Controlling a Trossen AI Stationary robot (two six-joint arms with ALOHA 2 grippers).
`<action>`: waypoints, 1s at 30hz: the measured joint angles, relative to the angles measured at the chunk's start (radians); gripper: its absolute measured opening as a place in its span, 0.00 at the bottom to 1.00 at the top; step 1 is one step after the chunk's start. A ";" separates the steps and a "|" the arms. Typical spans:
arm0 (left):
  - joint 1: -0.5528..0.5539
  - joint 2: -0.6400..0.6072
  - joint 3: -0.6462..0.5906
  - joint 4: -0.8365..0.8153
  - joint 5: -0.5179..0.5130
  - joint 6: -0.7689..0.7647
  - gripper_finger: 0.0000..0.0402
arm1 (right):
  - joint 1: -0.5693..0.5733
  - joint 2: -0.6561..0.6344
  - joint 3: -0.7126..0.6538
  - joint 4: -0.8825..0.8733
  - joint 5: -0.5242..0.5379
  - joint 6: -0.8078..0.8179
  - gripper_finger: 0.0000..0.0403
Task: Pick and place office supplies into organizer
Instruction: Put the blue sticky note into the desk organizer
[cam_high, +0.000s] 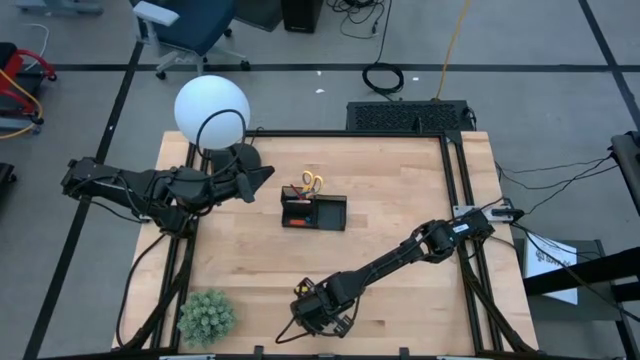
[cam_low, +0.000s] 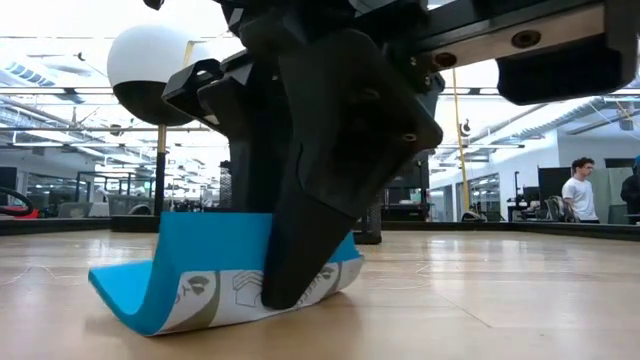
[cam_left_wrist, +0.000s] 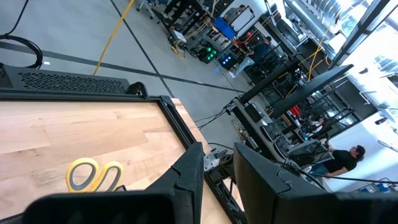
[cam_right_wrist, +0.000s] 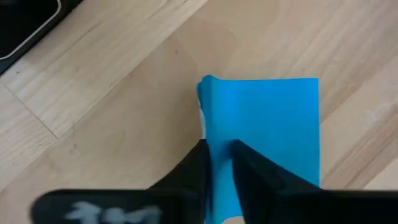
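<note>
The blue note pad (cam_right_wrist: 267, 118) lies near the table's front edge, bent up into a curve (cam_low: 190, 260), with my right gripper (cam_right_wrist: 217, 165) shut on it. In the high view that gripper (cam_high: 322, 312) hides the pad. The black organizer (cam_high: 325, 213) stands mid-table, and the yellow-handled scissors (cam_high: 312, 182) stick up from its far side, along with some thin pens. My left gripper (cam_high: 262, 178) hangs above the table left of the organizer, open, with nothing between its fingers (cam_left_wrist: 186, 180). My right gripper pinches the pad's near part (cam_right_wrist: 219, 149) between its two fingers, which slant down from above. A strip of blue shows between the fingertips. The pad is bent: its printed underside (cam_low: 230, 295) rests on the table, and its end (cam_low: 110, 280) curls upward.
A white globe lamp (cam_high: 211, 108) stands at the far left corner, its black base by my left gripper. A green spiky plant (cam_high: 206, 316) sits at the near left corner. Bare wood lies between the pad and the organizer (cam_high: 390, 230). People show in the room beyond (cam_low: 578, 190).
</note>
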 joint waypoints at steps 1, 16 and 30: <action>0.000 0.000 0.000 0.000 0.000 0.000 0.20 | 0.000 0.000 0.000 0.000 0.000 0.000 0.12; 0.000 0.000 0.000 0.000 0.000 0.000 0.20 | 0.000 -0.006 -0.001 -0.003 0.003 0.000 0.01; 0.000 0.000 0.000 0.000 0.000 0.000 0.20 | -0.011 -0.074 -0.005 -0.067 0.168 -0.052 0.01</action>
